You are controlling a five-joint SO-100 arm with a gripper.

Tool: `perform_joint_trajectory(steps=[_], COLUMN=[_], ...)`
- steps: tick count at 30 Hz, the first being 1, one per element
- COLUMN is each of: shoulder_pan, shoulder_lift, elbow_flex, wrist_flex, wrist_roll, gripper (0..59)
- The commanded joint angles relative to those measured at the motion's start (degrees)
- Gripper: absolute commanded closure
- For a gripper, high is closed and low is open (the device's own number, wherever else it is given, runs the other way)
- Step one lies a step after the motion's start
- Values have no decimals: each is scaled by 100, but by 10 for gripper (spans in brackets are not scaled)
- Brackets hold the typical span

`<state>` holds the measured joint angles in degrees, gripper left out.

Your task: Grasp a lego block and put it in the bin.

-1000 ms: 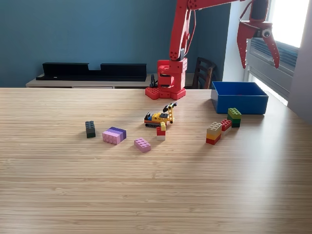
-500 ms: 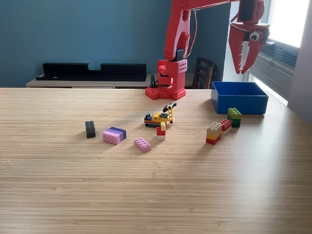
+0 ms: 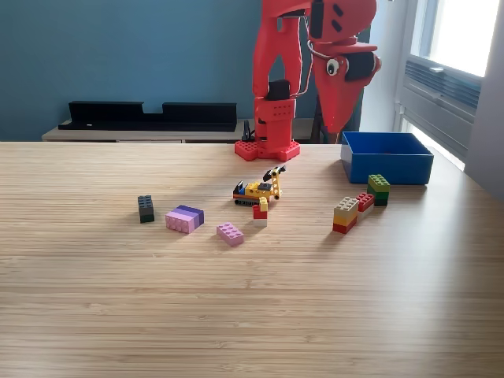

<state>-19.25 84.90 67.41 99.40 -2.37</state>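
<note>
Several lego blocks lie on the wooden table. A dark block [image 3: 146, 209], a pink and purple block [image 3: 184, 219] and a pink block [image 3: 230, 233] are on the exterior view's left. A tan, yellow and red stack [image 3: 345, 215], a small red block [image 3: 365, 201] and a green stack [image 3: 379, 189] lie just in front of the blue bin [image 3: 386, 171]. My red gripper [image 3: 340, 129] hangs high above the table, left of the bin, pointing down. Its jaws look pressed together with nothing between them.
A yellow lego vehicle [image 3: 260, 188] and a small red, yellow and white piece [image 3: 260, 211] sit mid-table. The arm's red base [image 3: 268, 146] stands at the table's far edge. A black shelf unit [image 3: 150, 114] is behind, and a window unit [image 3: 449, 87] is at the right.
The gripper has swung from above the bin toward the exterior view's left. Its jaws went from wide open to together. The blocks have not moved.
</note>
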Motion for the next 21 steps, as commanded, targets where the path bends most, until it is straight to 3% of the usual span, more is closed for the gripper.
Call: perform_joint_trajectory(steps=[1,21], shoulder_pan=[396,800], shoulder_lift=[158,158], elbow_flex=[-185,-299], wrist_flex=[237,229], wrist_roll=[-97,-167], gripper=[585,585])
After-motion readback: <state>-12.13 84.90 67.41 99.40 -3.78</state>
